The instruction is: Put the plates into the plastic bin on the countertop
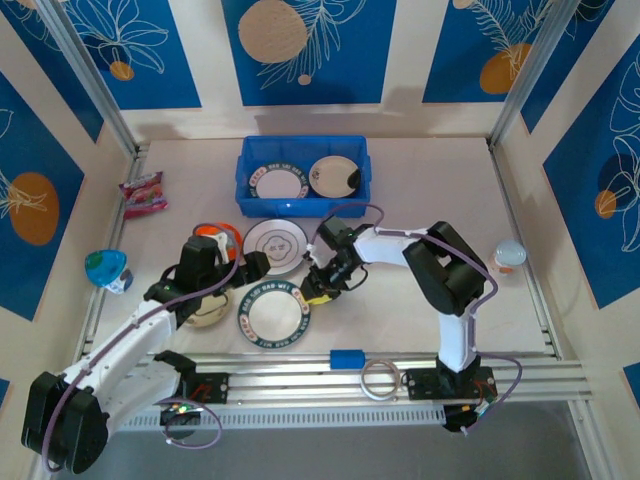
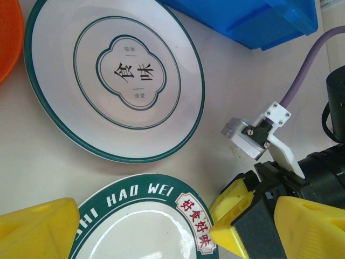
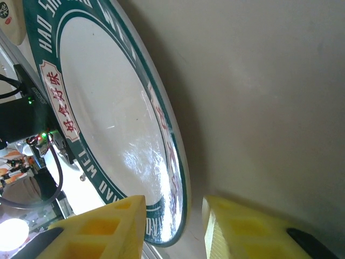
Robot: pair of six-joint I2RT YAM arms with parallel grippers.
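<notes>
The blue plastic bin [image 1: 303,150] [image 2: 253,21] at the back of the countertop [image 1: 440,190] holds a green-lettered plate [image 1: 278,181] and a cream plate [image 1: 334,176]. In front of it lie a white line-drawing plate [image 1: 275,245] [image 2: 121,75], an orange plate [image 1: 215,235] [image 2: 6,38], a cream plate [image 1: 208,312] and a green-lettered plate [image 1: 273,314] [image 2: 145,221] [image 3: 108,108]. My right gripper [image 1: 322,290] [image 3: 180,229] is closing, its yellow fingers either side of that lettered plate's right rim. My left gripper [image 1: 243,278] [image 2: 172,234] hangs open over the same plate's far edge.
A pink snack packet [image 1: 142,192] and a teal object [image 1: 105,270] lie at the left. A small cup [image 1: 510,255] stands at the right. A small blue block [image 1: 347,358] and a tape ring [image 1: 379,380] sit on the metal rail [image 1: 520,365].
</notes>
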